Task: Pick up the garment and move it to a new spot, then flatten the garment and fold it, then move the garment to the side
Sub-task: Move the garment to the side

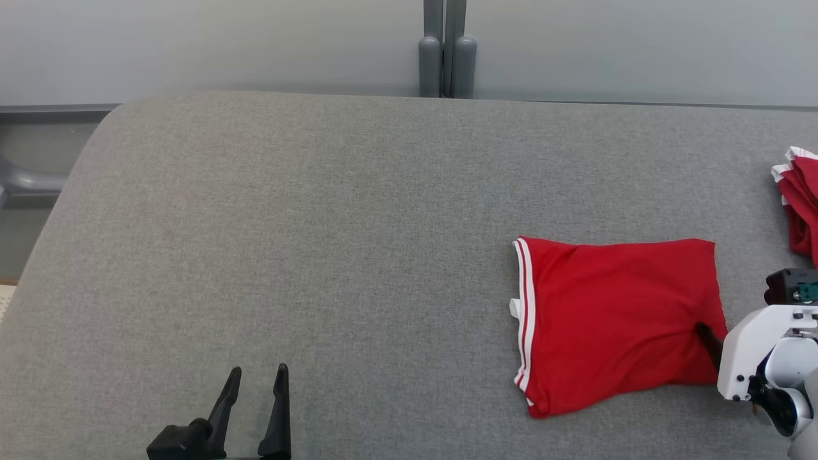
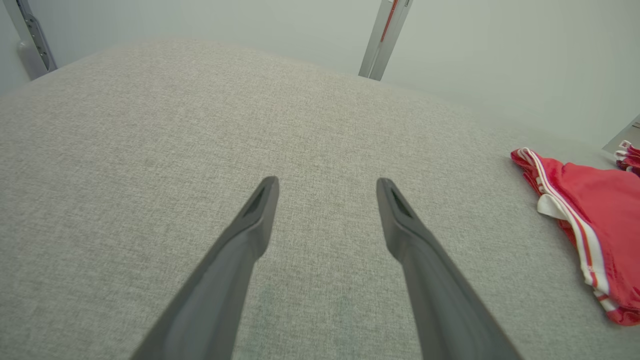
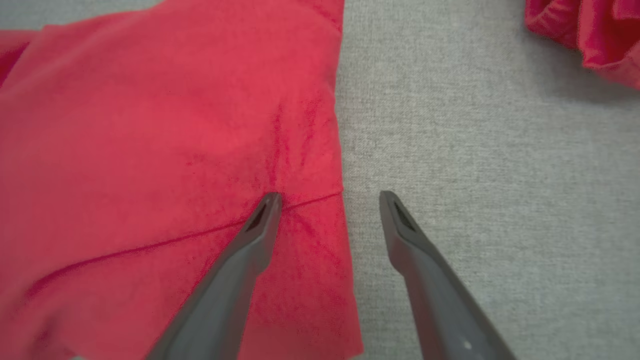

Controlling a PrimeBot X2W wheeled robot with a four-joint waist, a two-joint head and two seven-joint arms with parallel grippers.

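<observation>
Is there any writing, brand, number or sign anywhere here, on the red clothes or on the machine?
No readable text anywhere.
White tab on the folded red garment: too small to tell whether anything is printed on it.
Second red garment, grey surface, white arm casing: no lettering visible.

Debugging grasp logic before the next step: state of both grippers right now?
Left gripper: open, empty, above the bare grey surface.
Right gripper: open, astride the edge of the red garment, holding nothing.

Red garment (image 1: 617, 326) on grey surface (image 1: 319, 223)
</observation>
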